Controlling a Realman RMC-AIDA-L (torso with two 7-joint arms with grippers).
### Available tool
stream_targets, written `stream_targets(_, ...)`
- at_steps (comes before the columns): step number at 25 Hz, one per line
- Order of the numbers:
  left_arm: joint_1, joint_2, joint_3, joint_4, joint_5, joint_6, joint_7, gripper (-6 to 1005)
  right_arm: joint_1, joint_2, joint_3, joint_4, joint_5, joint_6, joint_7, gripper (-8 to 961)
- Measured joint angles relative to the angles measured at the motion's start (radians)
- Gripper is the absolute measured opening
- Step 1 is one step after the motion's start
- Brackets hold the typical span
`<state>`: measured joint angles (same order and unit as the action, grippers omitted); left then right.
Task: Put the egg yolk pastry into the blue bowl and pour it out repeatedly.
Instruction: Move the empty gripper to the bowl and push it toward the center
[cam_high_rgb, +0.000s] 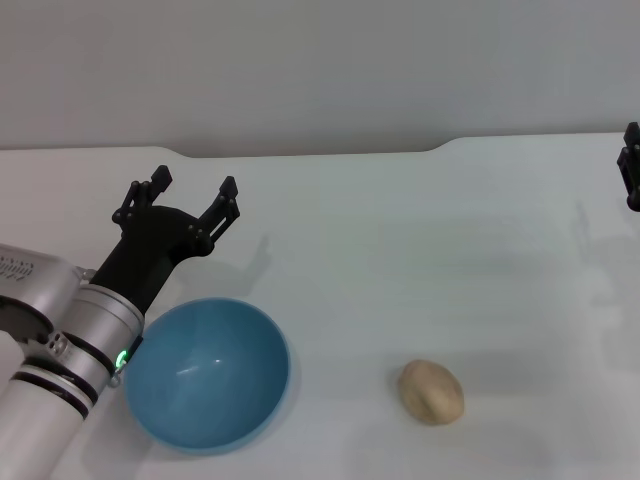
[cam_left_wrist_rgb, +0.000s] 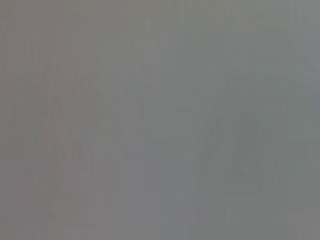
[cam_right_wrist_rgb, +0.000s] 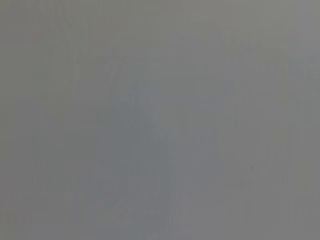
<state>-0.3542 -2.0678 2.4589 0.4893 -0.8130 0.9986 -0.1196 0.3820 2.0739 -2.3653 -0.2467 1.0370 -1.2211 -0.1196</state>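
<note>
left gripper (cam_high_rgb: 193, 190) spread empty behind blue bowl (cam_high_rgb: 207, 374), egg yolk pastry (cam_high_rgb: 431, 391) well apart.

blue bowl (cam_high_rgb: 207, 375) sat on surface (cam_high_rgb: 420, 230), front left | egg yolk pastry (cam_high_rgb: 431, 391) lay right of it, apart | left gripper (cam_high_rgb: 193, 189) behind bowl | right gripper (cam_high_rgb: 631, 166) far right edge

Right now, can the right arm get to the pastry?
Probably yes. The pastry lies alone on the bare table, apart from the bowl, with nothing between it and the right gripper at the far right edge.
</note>
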Motion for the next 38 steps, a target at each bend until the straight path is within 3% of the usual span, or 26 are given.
stream_targets(38,-0.002,0.002,0.0,-0.001,0.0,0.0,0.001,860,0.0,0.0,0.0,-0.002,0.0,0.0,0.0,533)
